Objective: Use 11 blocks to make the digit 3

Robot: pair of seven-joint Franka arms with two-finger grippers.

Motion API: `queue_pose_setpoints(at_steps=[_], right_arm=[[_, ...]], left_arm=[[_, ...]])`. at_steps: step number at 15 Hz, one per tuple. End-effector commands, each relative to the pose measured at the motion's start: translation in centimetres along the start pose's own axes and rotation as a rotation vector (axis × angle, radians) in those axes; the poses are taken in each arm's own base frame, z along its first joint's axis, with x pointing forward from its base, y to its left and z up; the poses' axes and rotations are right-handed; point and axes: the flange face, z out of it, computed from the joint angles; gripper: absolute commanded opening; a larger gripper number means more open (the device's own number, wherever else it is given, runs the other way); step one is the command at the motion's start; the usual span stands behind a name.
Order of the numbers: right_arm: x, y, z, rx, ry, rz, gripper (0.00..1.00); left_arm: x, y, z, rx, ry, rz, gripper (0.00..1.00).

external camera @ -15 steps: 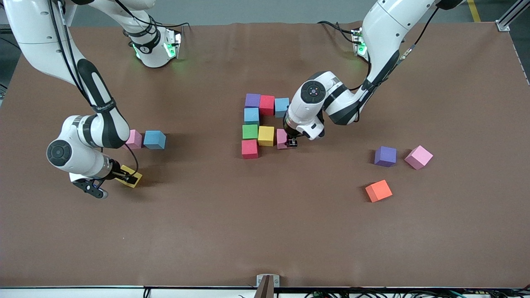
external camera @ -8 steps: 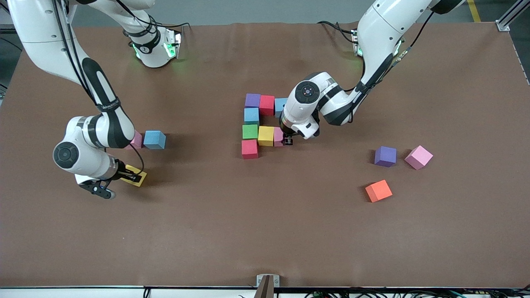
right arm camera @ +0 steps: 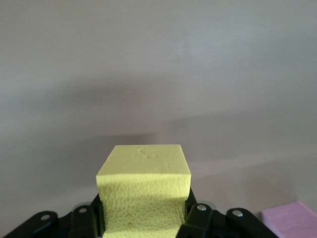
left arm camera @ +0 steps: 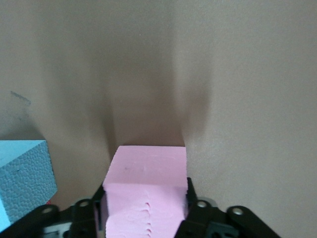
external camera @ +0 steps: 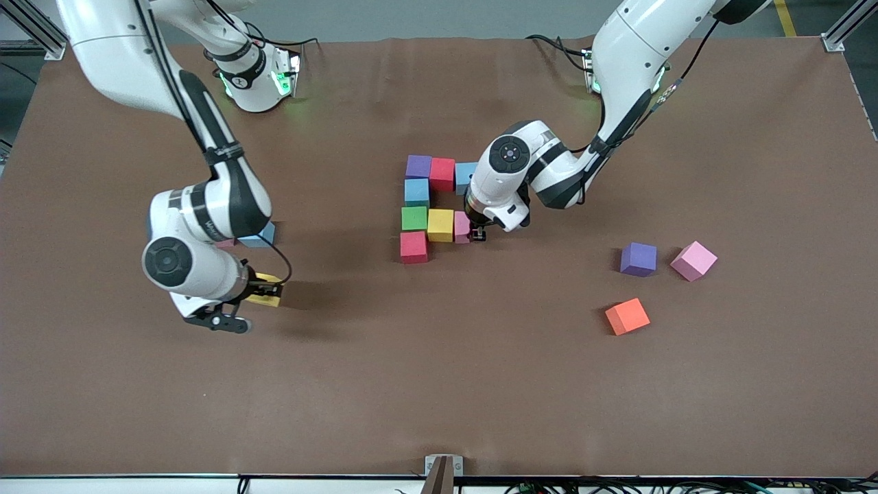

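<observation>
Within the last second the right gripper (external camera: 264, 293), clamped on the loose yellow block (right arm camera: 143, 193), has lifted it off the table (external camera: 439, 384) and swung it from 8 o'clock toward the digit 3 (external camera: 414, 218), so the next piece is coming. The left gripper (external camera: 478, 234) has slid the pink block (external camera: 461, 228) flush to 3 o'clock of the placed yellow cube (external camera: 440, 225), completing the middle bar. I cannot tell whether it has let go. 8 cubes stand placed. All are matte, grainy foam with square edges.
</observation>
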Motion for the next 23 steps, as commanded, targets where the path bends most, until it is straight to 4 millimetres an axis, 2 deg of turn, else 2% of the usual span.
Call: queue_pose_setpoints(at_steps=[1,5,7,9,11,14,20,22,23], right_arm=[[-0.2,-5.6,-0.2,0.004,0.021,-0.076,0.52],[-1.7,-13.3,0.6,0.011,0.055,-0.183,0.50],[-2.6,-17.0,1.7,0.007,0.064,-0.238,0.49],[-3.3,-20.3,3.0,0.008,0.076,-0.280,0.49],[-3.8,-22.9,3.9,0.015,0.090,-0.300,0.49],[-5.1,-25.1,5.5,0.021,0.100,-0.330,0.49],[-7.7,-28.1,7.8,0.068,0.070,-0.346,0.50],[-8.4,-28.5,8.3,0.059,0.061,-0.359,0.52],[-8.7,-28.5,8.7,0.052,0.054,-0.363,0.53]], left_arm=[[-0.5,0.1,-0.5,-0.012,0.008,0.005,0.99],[-0.2,1.1,-2.2,-0.030,0.015,-0.005,1.00],[-0.3,2.1,-4.4,-0.003,0.088,-0.012,1.00],[-0.5,3.2,-7.6,0.022,0.151,-0.032,1.00],[-0.7,3.9,-10.3,0.031,0.188,-0.042,1.00],[-0.4,5.4,-15.1,0.077,0.263,0.021,1.00],[6.4,12.0,-21.7,0.097,0.243,0.197,1.00],[7.1,13.2,-23.5,0.099,0.235,0.291,1.00],[8.4,14.3,-24.6,0.094,0.225,0.331,1.00]])
